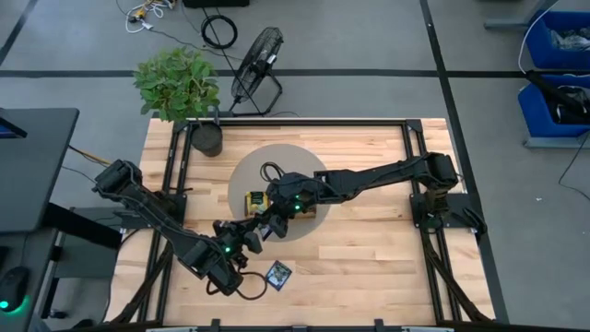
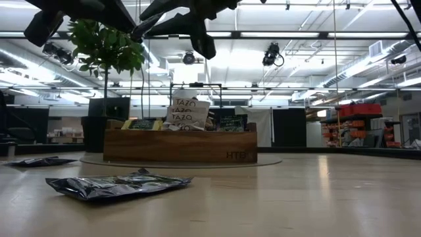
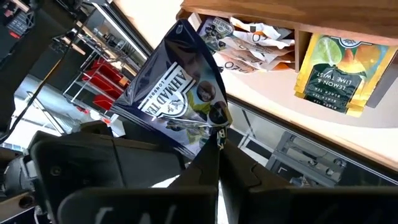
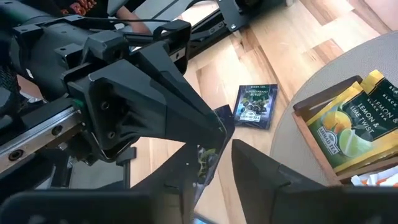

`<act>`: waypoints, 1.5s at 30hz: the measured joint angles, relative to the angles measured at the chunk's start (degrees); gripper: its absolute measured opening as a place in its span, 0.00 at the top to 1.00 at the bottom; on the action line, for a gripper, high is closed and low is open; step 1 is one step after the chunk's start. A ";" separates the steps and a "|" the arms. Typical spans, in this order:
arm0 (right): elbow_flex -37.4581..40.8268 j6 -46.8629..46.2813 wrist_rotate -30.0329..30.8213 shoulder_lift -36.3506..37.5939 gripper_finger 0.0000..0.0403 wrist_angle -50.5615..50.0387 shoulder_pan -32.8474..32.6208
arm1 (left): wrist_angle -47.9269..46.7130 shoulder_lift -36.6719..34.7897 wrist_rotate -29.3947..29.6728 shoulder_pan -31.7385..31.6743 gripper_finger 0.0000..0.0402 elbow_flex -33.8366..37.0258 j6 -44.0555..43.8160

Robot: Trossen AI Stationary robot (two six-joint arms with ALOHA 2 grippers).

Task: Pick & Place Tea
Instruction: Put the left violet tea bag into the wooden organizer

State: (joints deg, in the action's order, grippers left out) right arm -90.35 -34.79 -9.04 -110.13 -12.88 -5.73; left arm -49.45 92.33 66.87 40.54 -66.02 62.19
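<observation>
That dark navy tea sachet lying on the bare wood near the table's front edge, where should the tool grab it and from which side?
Probably from straight above, pinching a raised edge of the navy sachet: it lies flat on the table, but the low view shows its crinkled rim lifting slightly.

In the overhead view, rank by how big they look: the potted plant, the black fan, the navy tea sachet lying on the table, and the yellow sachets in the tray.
Largest to smallest in the high view:
1. potted plant
2. black fan
3. and 4. navy tea sachet and yellow sachets: both look small and about alike, so unranked.
</observation>
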 joint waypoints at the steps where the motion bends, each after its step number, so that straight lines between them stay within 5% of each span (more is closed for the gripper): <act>1: 0.00 0.24 -0.02 0.00 0.74 0.00 -0.01 | 0.04 0.00 0.00 0.01 0.99 0.00 0.00; 16: 0.00 3.58 -0.83 -0.87 0.96 1.13 0.04 | 0.07 -0.11 1.75 0.12 0.99 0.00 -0.60; 24: 0.00 7.41 -0.40 -0.87 0.99 1.43 -0.02 | -0.02 -0.11 1.72 0.24 0.92 -0.02 -10.88; 38: 0.00 12.97 6.34 2.17 1.00 -5.10 -0.11 | -0.34 -0.11 6.80 6.43 0.85 -0.04 -37.74; 45: 0.00 16.02 12.37 3.30 1.00 -7.25 -1.72 | -0.38 -0.09 8.62 7.72 0.86 -0.04 -63.28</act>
State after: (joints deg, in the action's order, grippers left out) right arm -90.35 -18.76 3.33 -106.83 -20.13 -7.46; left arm -49.83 92.25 75.49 48.27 -66.06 -1.09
